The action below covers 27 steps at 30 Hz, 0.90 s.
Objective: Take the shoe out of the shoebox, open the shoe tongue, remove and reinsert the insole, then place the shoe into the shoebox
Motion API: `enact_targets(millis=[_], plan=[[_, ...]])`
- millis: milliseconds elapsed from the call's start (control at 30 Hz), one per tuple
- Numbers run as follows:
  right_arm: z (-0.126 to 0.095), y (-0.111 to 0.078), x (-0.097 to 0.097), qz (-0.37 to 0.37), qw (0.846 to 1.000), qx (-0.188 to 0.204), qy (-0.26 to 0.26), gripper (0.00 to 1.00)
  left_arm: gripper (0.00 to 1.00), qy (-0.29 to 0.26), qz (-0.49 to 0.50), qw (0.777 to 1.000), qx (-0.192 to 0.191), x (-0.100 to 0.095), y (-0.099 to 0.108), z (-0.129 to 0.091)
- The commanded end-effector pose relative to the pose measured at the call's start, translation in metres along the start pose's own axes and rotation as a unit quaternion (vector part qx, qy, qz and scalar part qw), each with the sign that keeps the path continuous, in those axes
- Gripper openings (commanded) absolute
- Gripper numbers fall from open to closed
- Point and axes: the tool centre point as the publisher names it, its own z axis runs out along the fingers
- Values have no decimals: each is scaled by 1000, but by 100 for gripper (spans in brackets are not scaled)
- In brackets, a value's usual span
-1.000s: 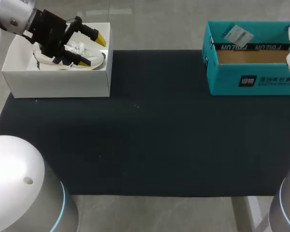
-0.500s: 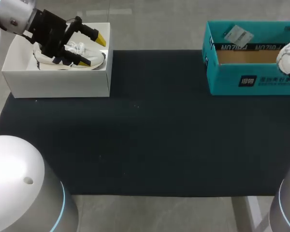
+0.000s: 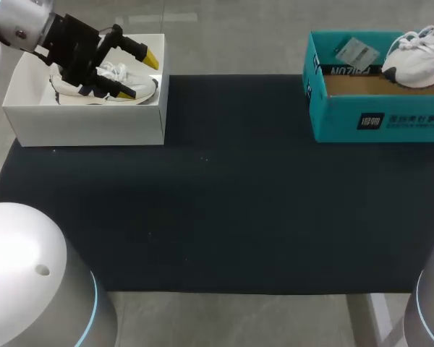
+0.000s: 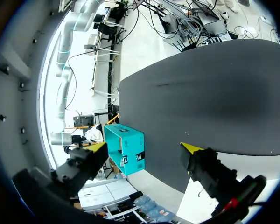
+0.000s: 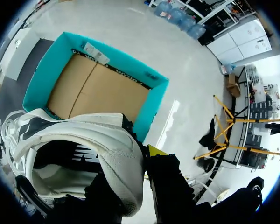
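Raised and swung inward since a second ago: shoe, now hanging over right end of shoebox. Clamped at the heel in right hand. Left hand spread wide, well left of shoebox.

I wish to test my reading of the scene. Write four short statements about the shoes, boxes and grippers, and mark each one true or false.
1. The right gripper holds the white shoe above the teal shoebox. True.
2. Another shoe lies inside the teal shoebox. False: its floor is bare.
3. The left gripper is shut on a shoe. False: it is open, over the white box.
4. A second shoe lies in the white box. True.
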Motion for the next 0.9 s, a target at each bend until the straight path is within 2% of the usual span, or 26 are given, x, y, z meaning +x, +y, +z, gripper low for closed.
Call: enact_targets(millis=[33, 767, 867, 900], plan=[[-2, 1, 0, 196, 981, 12, 5, 0, 100, 1, 0, 1000, 0, 0, 0, 0], [-2, 1, 0, 196, 981, 12, 5, 0, 100, 1, 0, 1000, 0, 0, 0, 0], [1, -2, 6, 199, 980, 23, -17, 0, 100, 1, 0, 1000, 0, 0, 0, 0], [2, -3, 8, 220, 975, 18, -2, 0, 100, 1, 0, 1000, 0, 0, 0, 0]])
